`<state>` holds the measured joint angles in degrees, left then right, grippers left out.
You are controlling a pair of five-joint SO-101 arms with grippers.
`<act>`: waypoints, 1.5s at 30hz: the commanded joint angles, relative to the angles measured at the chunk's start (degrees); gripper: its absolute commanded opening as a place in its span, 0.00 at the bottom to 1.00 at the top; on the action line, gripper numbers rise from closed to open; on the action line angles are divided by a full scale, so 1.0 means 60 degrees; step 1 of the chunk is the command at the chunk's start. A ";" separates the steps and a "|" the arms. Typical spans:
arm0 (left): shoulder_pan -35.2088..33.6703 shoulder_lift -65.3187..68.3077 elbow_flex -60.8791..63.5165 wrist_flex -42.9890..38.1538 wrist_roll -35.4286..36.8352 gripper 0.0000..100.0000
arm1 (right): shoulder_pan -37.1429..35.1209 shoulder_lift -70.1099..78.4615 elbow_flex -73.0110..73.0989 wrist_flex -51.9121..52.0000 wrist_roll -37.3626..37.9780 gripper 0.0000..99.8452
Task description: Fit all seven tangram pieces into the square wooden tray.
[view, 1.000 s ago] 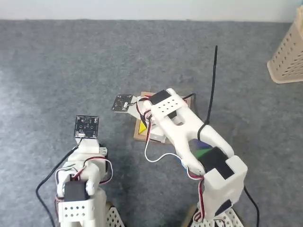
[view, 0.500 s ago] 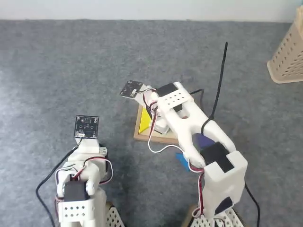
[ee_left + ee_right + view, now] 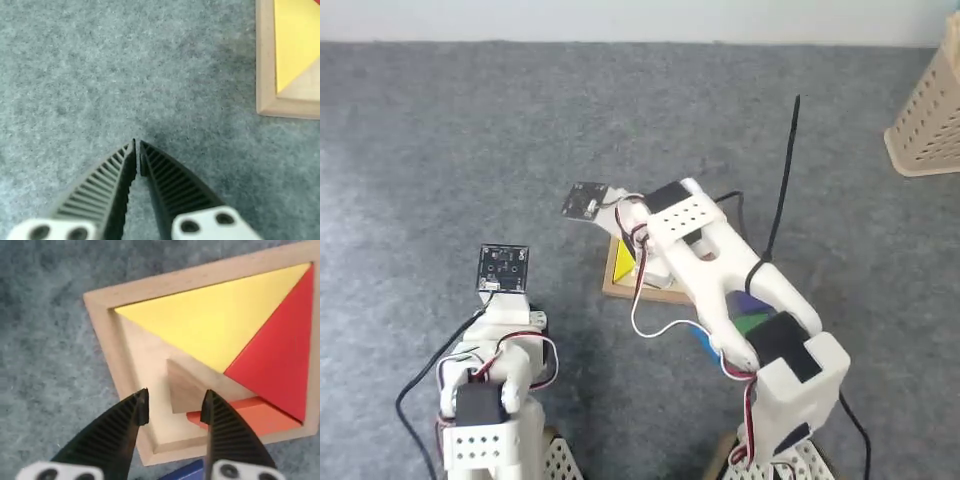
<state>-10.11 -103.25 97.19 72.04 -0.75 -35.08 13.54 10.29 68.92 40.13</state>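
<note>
Grey carpet [image 3: 470,120] under both arms. Right gripper [image 3: 175,400] shifted slightly, still over tray [image 3: 100,305], jaws spread, empty, above plain wood piece [image 3: 187,382] inside tray (possibly not seated flat). Yellow triangle [image 3: 210,325] in tray. Left gripper [image 3: 137,146] clenched beside tray

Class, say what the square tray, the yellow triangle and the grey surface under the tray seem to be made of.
Tray: pale unpainted wood, matte, faint grain. Yellow triangle: likely painted wood, smooth even colour hiding grain. Grey surface: short-pile carpet or felt, fuzzy mottled fibres.
</note>
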 commanded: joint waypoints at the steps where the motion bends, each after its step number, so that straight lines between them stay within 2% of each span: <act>1: -0.0029 -0.0161 -0.0110 0.0044 0.0088 0.01 | 0.0051 -0.0286 -0.0073 -0.0271 0.0293 0.22; 18: -0.0029 -0.0161 -0.0110 0.0044 0.0088 0.01 | 0.0271 0.0769 -0.0088 -0.0564 0.0777 0.22; 21: -0.0029 -0.0161 -0.0110 0.0044 0.0088 0.01 | 0.0271 0.0857 -0.0088 -0.0549 0.0747 0.16; 25: -0.0029 -0.0161 -0.0110 0.0044 0.0088 0.01 | 0.0286 0.0974 -0.0161 -0.0564 -0.0117 0.05; 27: -0.0029 -0.0161 -0.0110 0.0044 0.0088 0.01 | 0.0271 0.1004 -0.0352 -0.0491 -0.0484 0.03; 32: -0.0029 -0.0161 -0.0110 0.0044 0.0088 0.01 | 0.0286 0.1004 -0.0864 -0.0476 -0.1714 0.02; 35: -0.0029 -0.0161 -0.0110 0.0044 0.0088 0.01 | 0.0374 0.1004 -0.1289 -0.0476 -0.2857 0.02; 40: -0.0029 -0.0161 -0.0110 0.0044 0.0088 0.01 | 0.1341 0.1004 -0.1993 -0.0462 -0.4982 0.02; 45: -0.0029 -0.0161 -0.0110 0.0044 0.0088 0.01 | 0.2103 0.1004 -0.2125 -0.0491 -0.5582 0.02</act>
<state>-10.11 -103.25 97.19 72.04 -0.75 -24.97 20.66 0.79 66.29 8.31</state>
